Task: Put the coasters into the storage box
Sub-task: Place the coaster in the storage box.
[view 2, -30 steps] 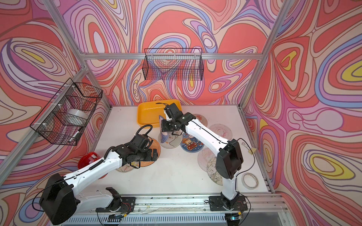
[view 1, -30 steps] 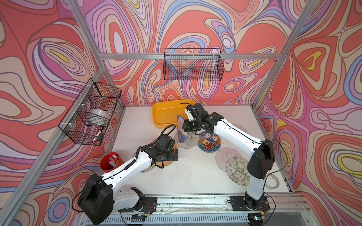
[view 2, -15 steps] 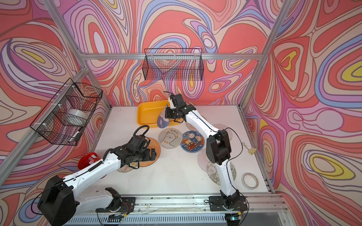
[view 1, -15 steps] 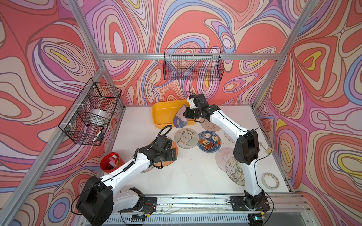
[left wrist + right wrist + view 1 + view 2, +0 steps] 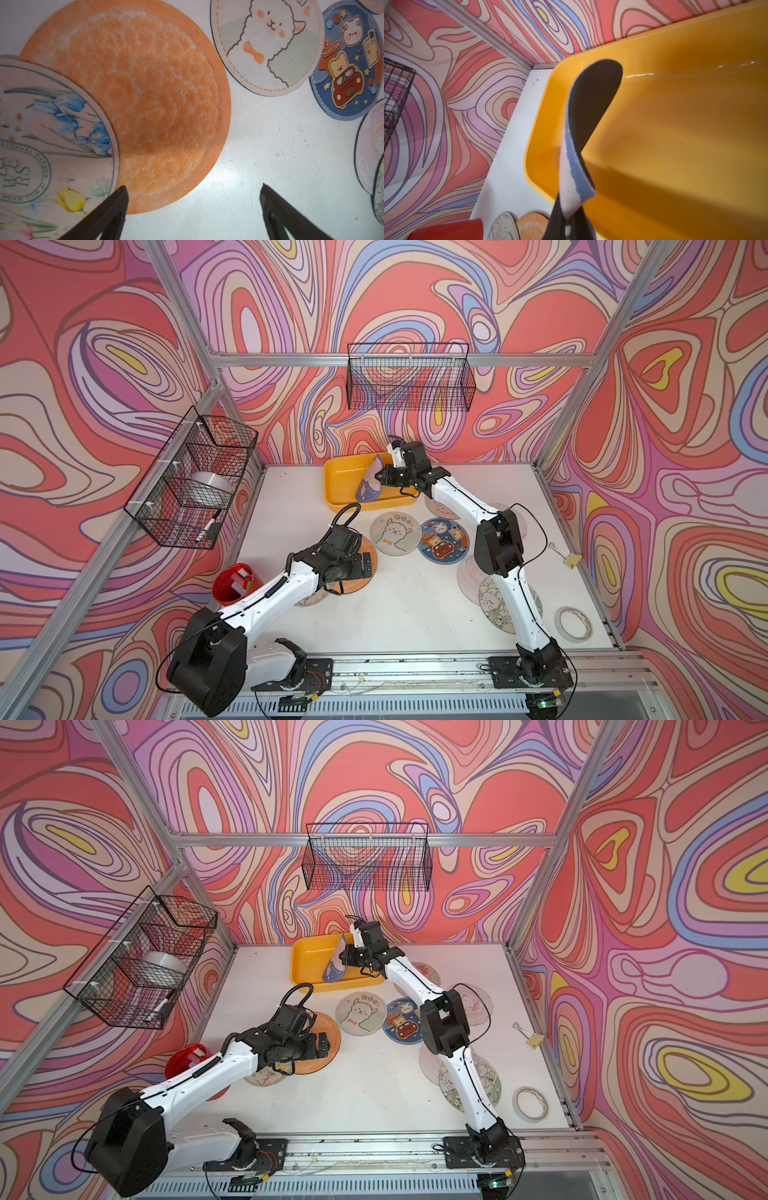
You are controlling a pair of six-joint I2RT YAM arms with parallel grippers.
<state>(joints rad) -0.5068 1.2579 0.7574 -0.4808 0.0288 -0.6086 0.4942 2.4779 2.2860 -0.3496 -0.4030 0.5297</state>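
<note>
White tabletop — right gripper clamps a floppy blue coaster dangling below it over the storage box; dropped on edge, it could catch the rim. Left gripper gapes empty above the orange coaster.

right gripper | pinching blue coaster | over storage box

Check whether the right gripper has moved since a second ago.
Yes. The right gripper, shut on the blue coaster, has travelled rearward from above the alpaca coaster and now hangs over the storage box.
</note>
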